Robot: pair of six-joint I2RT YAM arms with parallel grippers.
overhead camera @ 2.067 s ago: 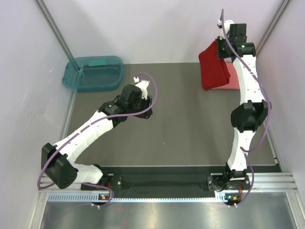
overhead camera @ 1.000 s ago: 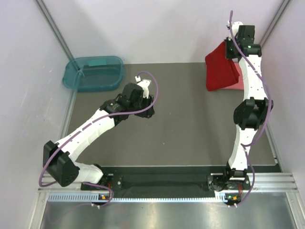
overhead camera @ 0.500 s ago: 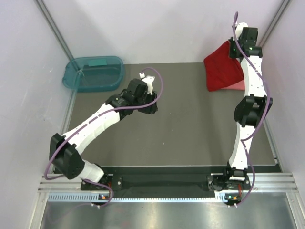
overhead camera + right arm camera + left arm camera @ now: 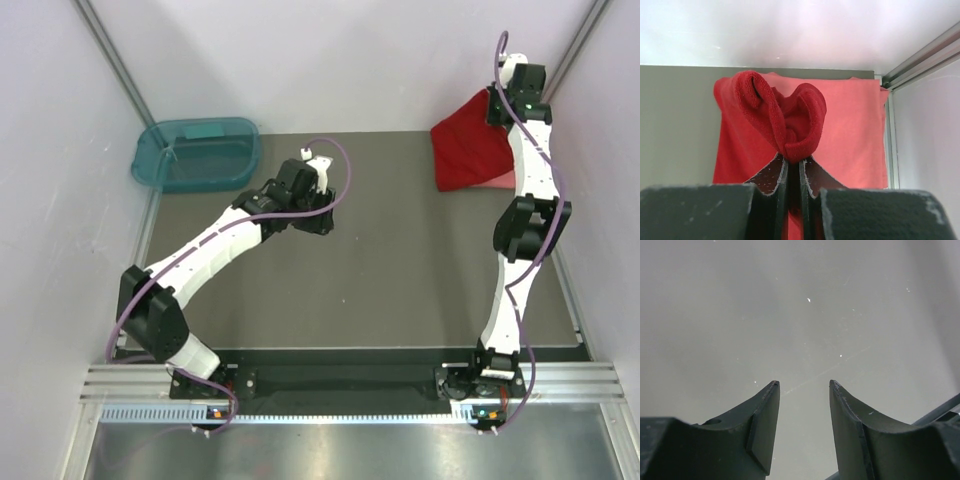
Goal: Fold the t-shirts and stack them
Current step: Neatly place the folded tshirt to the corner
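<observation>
Upper right of the overhead frame: the deep red t-shirt is being pinched by the right gripper above the folded coral-pink t-shirt, presumably for stacking; the left gripper is being held part-spread, empty.

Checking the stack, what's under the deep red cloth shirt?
A lighter coral-pink folded cloth shirt lies beneath it; the deep red cloth shirt hides much of it.

Bright diffuse light from above, faint soft shadows, glare on the back wall, blurred wrist-view foregrounds
</observation>
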